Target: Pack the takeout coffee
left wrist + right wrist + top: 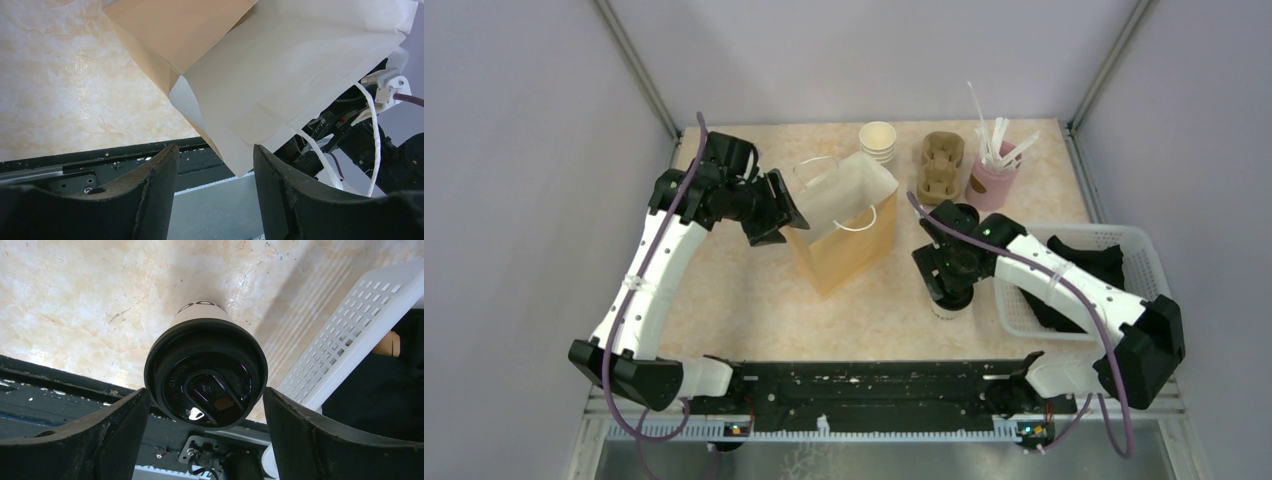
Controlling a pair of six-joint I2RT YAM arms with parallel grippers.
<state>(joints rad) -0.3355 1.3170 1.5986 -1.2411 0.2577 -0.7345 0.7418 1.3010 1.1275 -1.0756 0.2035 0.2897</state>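
1. Nearest the bases, the takeout coffee (205, 372) stands upright on the table (744, 290), just beside the white basket (1014, 300). It is not yet in the bag.
2. The right gripper (205, 391) hangs straight down over the cup. Its jaws are spread to either side of the black lid, close to its rim. I cannot tell whether the pads touch it. This looks like the set-up for a grasp from above.
3. The right arm reaches forward with its elbow bent, passing over the basket, which holds a black cloth.
4. Further in, the paper bag (849, 235) stands open-mouthed at mid-table, well apart from the cup.
5. The left gripper (215, 148) sits at the bag's left rim with its jaws spread. A corner of the rim lies between them, unpinched. It is probably there to steady the bag or hold its mouth open.
6. The left arm stretches long and turns inward at the wrist.
7. Farthest off are the stacked lidless cups (878, 141), a cup carrier (941, 165) and a pink holder (991, 182).
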